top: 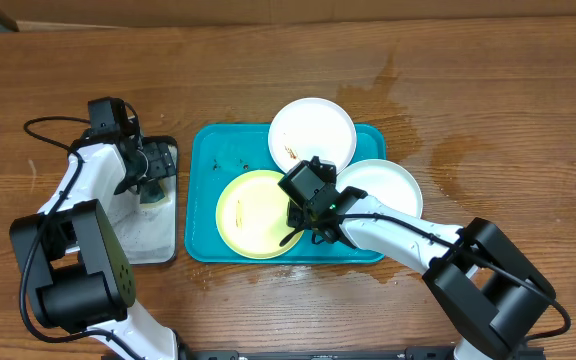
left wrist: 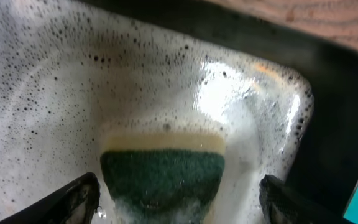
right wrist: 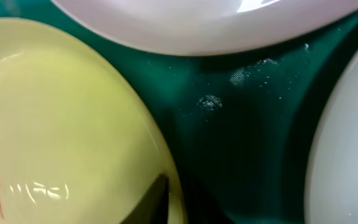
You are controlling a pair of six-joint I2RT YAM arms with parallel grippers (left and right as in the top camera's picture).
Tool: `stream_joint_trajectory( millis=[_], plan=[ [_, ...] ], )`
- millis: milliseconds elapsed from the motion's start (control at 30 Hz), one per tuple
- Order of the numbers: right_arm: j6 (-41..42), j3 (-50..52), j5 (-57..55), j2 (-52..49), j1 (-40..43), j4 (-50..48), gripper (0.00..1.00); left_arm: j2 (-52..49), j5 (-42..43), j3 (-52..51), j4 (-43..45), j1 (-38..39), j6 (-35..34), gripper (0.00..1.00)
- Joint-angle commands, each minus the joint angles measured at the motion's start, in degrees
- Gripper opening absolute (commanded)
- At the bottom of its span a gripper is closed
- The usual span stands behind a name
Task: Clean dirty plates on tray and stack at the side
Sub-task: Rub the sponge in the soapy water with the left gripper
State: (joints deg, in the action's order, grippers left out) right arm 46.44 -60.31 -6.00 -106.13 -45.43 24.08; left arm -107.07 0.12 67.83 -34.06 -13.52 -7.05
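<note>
- Tray [top: 203, 205]: lies at the centre of the table, long axis left to right. All three plates rest on it, and none is stacked at the side yet.
- Yellow plate [top: 253, 215]: occupies the near-left part of the tray and carries a brown streak.
- Far white plate [top: 313, 130]: overhangs the far rim.
- Right white plate [top: 383, 190]: overhangs the right rim.
- Right gripper [top: 301, 215]: sits at the right rim of the yellow plate, in the gap between the three plates.
  - The wrist view shows one finger [right wrist: 155, 200] on each side of that rim.
  - The jaws pinch the rim.
- Left gripper [top: 151, 172]: hangs over the soapy tray [top: 153, 240], just left of the tray. The jaws stand wide, released, and hold nothing.
- Sponge [left wrist: 163, 171]: lies in the suds directly between the left fingers, with a gap on each side. Its green face is up, and its long axis runs across the line from finger to finger.
- Deciding relation:
  - The sponge lies straight ahead of the left gripper, so a short advance and a closing stroke would likely seize it by its long sides.
  - The plates are round and favour no approach axis.
  - The right arm is the nearer one to the yellow plate, which lies to the right of the left arm.
</note>
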Motion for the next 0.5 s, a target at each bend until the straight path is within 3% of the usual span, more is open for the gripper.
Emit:
stream_joint_trajectory(
  millis=[0, 367, 467],
  plan=[
    [0.04, 0.33, -0.39, -0.52, 0.17, -0.17, 0.09, -0.94, -0.76, -0.31, -0.20, 0.15, 0.85, 0.84],
    [0.04, 0.33, -0.39, -0.52, 0.17, 0.00, 0.09, -0.96, -0.92, -2.29, 2.91, 0.07, 0.85, 0.74],
    [0.04, 0.33, -0.37, -0.52, 0.17, 0.00, 0.09, -0.94, -2.69, -3.63, 4.90, 0.04, 0.85, 0.66]
  ],
)
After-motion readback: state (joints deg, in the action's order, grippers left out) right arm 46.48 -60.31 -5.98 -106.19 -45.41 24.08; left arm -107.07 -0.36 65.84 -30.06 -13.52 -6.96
